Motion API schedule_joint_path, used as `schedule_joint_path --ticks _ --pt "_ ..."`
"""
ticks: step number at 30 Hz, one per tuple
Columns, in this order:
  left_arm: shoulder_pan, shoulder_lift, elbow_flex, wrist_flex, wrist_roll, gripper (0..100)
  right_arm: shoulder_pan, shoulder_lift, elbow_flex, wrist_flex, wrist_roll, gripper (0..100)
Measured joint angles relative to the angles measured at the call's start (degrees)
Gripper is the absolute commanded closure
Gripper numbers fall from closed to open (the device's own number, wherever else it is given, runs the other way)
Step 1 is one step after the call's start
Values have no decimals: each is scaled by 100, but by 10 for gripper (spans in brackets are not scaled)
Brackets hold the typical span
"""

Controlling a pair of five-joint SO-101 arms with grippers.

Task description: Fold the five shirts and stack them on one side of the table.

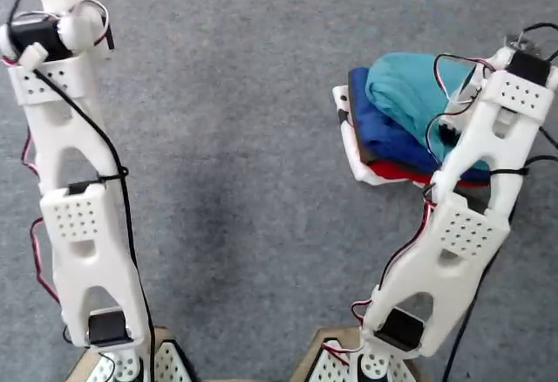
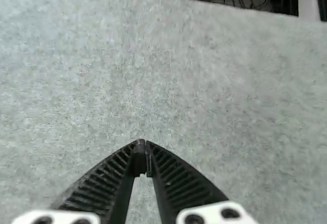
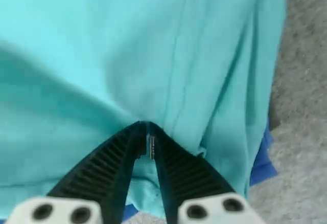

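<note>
Across the table stretches a grey felt-like cover (image 1: 261,138), with dark furniture and cables past its far edge, beyond the left gripper (image 2: 140,146), whose jaws sit closed over bare felt. Directly beneath the right gripper (image 3: 146,134), closed tip to tip against it, lies the rumpled teal cotton shirt (image 1: 405,85), topping a pile of a folded blue shirt (image 1: 384,133), a red shirt (image 1: 392,171) and a white shirt (image 1: 353,151). If those tips have snagged cloth, which I can't tell, lifting could drag the teal shirt open or topple the pile.

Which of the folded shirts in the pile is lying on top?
The folded teal cloth shirt: it lies uppermost, over the blue cloth shirt, with the red cloth shirt lower still.
</note>
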Motion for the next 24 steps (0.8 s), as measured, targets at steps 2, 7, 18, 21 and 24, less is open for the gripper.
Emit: schedule_joint_path --ticks 2,7,18,21,24 --pt "0 -615 615 0 0 971 -149 -79 -97 0 0 977" --pt "79 -2637 3226 0 -18 971 -782 -967 -88 18 202 978" --pt "97 -7736 10479 -1714 -607 970 -1626 -4642 1996 35 264 977" --pt "97 -9266 12246 -2365 -853 967 -1697 -5714 2901 44 290 977" --pt "97 -10813 13767 -2892 -1029 967 -1714 -6699 3895 44 308 977"
